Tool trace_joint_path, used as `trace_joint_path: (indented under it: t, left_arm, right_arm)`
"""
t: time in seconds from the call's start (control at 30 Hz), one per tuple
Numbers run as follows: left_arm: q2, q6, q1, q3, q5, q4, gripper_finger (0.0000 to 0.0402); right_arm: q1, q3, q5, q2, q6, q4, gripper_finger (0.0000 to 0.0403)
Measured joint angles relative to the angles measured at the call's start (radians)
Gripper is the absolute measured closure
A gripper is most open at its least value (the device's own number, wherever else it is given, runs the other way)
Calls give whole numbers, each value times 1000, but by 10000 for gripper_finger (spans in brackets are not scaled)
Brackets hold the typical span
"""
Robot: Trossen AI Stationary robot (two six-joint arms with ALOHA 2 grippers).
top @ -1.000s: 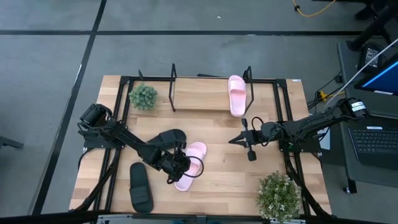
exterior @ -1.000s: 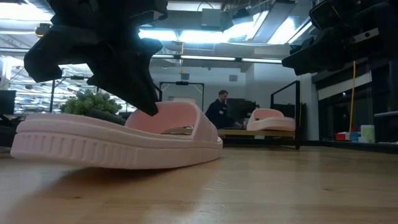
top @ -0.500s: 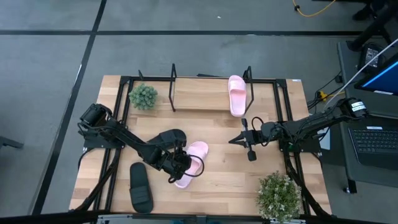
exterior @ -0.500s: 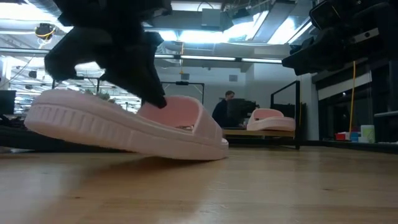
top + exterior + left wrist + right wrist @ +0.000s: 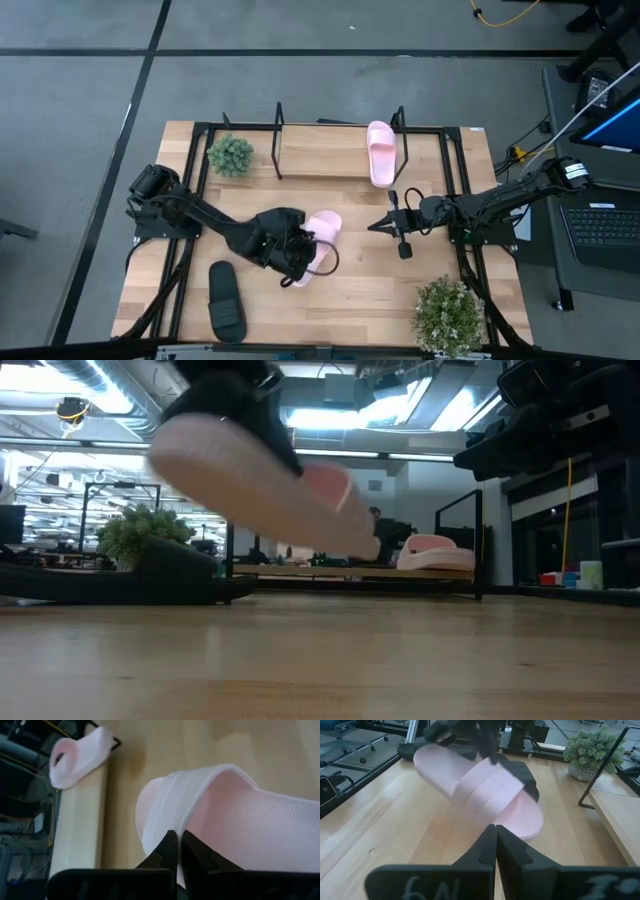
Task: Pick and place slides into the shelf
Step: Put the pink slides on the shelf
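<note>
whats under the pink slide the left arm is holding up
Bare table shows below the lifted pink slide, gripped by the left pincer. A black slide lies behind; its far end is covered.

One pale pink slide [image 5: 316,243] is held off the table near its middle, tilted with the heel end raised, as seen in the low view [image 5: 262,487]; its wide strap is clamped by the left gripper [image 5: 296,248]. A second pale pink slide [image 5: 380,152] is laid flat on the light wooden board of the shelf [image 5: 318,150], at its right end. One matte black slide [image 5: 226,301] is laid flat on the table near the front left. Another black slide [image 5: 522,776] is seen just behind the raised one.
</note>
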Motion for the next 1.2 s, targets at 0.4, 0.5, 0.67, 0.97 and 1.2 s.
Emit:
trace_joint_path:
  t: [0.4, 0.5, 0.67, 0.97, 1.2]
  left_arm:
    - [-2, 158, 186, 203, -68, -49, 401]
    - [-2, 184, 242, 226, -66, -35, 401]
    - [-2, 181, 346, 230, -44, 3, 401]
    - [-2, 184, 528, 230, 135, 160, 401]
    - [34, 186, 635, 230, 213, 236, 401]
  right_arm:
    - [0, 0, 2, 0, 26, -2, 391]
    - [0, 0, 2, 0, 26, -14, 391]
    - [0, 0, 2, 0, 46, -33, 391]
    - [0, 0, 1, 0, 56, -91, 391]
    - [0, 0, 1, 0, 53, -90, 391]
